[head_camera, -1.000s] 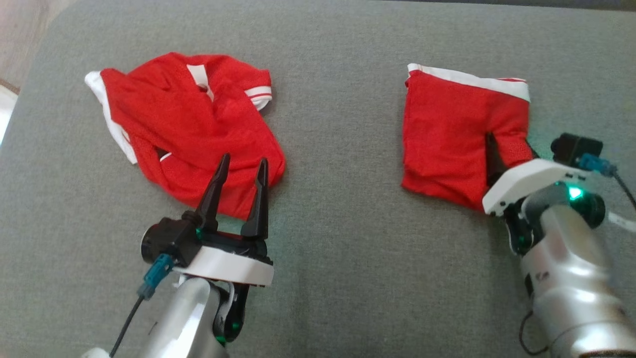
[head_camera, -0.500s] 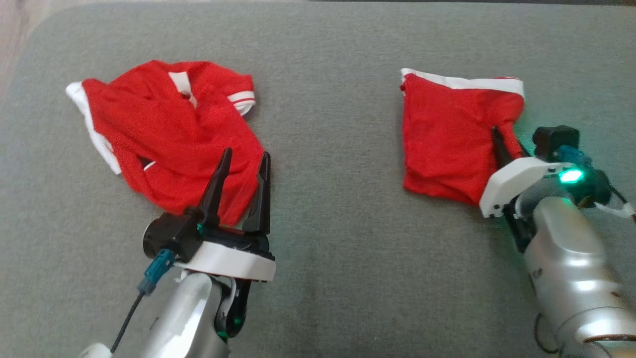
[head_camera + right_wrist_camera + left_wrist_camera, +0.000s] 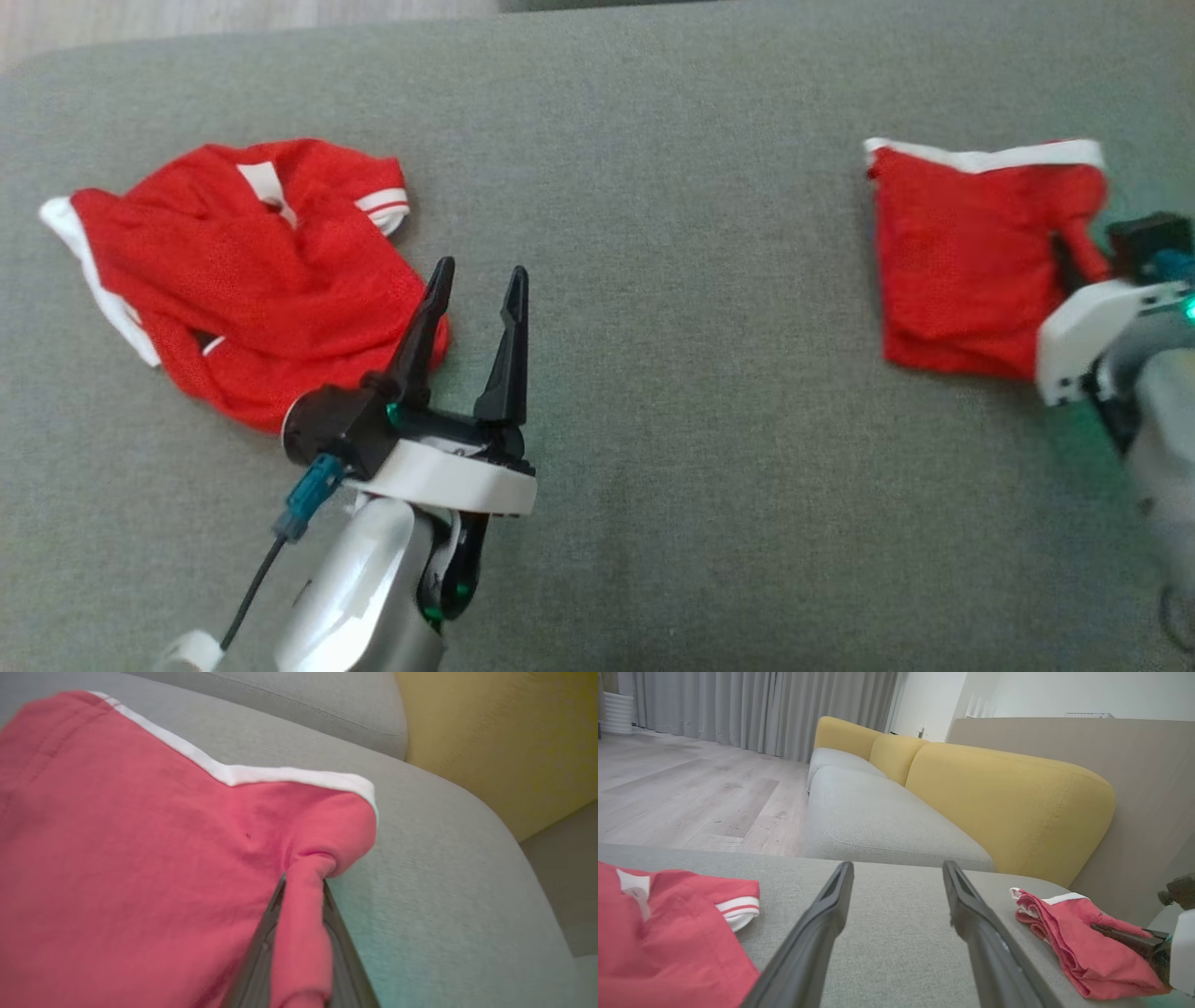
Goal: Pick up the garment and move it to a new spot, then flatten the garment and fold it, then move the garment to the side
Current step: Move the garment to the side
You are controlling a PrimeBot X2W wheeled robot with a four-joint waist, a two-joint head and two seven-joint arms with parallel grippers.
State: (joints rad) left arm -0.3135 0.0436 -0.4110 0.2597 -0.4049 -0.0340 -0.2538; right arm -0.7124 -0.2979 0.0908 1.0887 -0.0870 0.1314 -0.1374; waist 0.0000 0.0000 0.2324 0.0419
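Folded red garment (image 3: 962, 261): lying at the far right of the grey cushion (image 3: 653, 280). I see my right gripper (image 3: 303, 882) clamped on a pinch of its right edge. My left gripper (image 3: 481, 273), fingers apart, hovers by a crumpled red shirt (image 3: 243, 280), well apart from the garment.

The left tool (image 3: 899, 865) holds its two dark fingers spread wide above the bare grey surface (image 3: 896, 938), touching no cloth. A crumpled red shirt (image 3: 668, 938) with a white-striped sleeve cuff lies at the lower left, beside the left finger. At the right, a folded red garment (image 3: 1064, 938) with white trim rests near the surface's edge, its near end pinched by the right tool (image 3: 1106, 931). Beyond stand a grey-seated sofa (image 3: 878, 816) with yellow backs, a wooden floor (image 3: 691, 788) and grey curtains (image 3: 761, 709).
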